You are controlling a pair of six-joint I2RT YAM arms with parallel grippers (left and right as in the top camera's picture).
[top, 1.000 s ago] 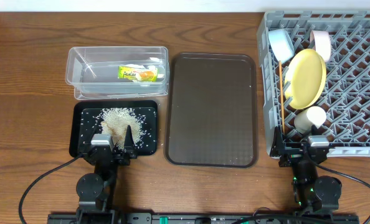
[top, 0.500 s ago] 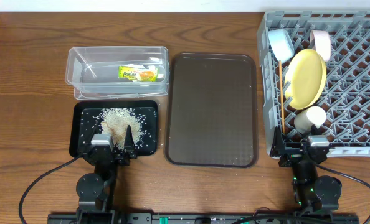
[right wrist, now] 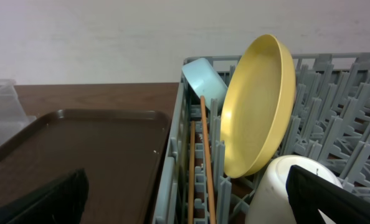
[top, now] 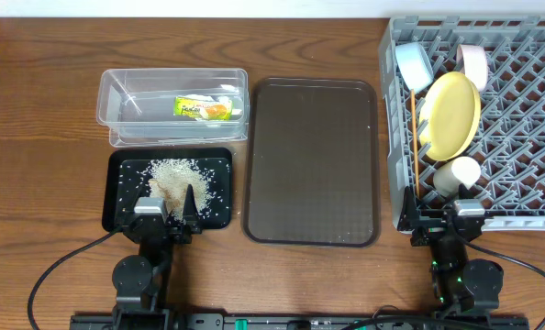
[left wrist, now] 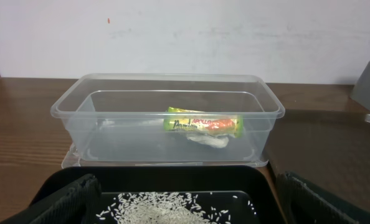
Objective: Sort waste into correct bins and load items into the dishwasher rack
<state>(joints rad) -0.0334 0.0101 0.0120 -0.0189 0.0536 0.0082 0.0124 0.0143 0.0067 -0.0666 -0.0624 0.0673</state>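
We take the brown serving tray (top: 311, 160) as our mark. Left of it, at the far end, stands the clear tub (top: 116, 96) with the snack wrapper (top: 204, 109) lying inside. Nearer on that side, the black tray (top: 116, 197) holds the rice (top: 173, 172). The left gripper (top: 173, 197) hovers over that tray, fingers spread, holding nothing. Right of the brown tray, the dishwasher rack (top: 520, 137) carries (all along its left side) the blue bowl (top: 413, 66), pink bowl (top: 474, 62), yellow plate (top: 451, 113) on edge, white cup (top: 459, 172) and chopsticks (top: 419, 156). The right gripper (top: 462, 213), at the rack's near edge, is likewise spread and empty.
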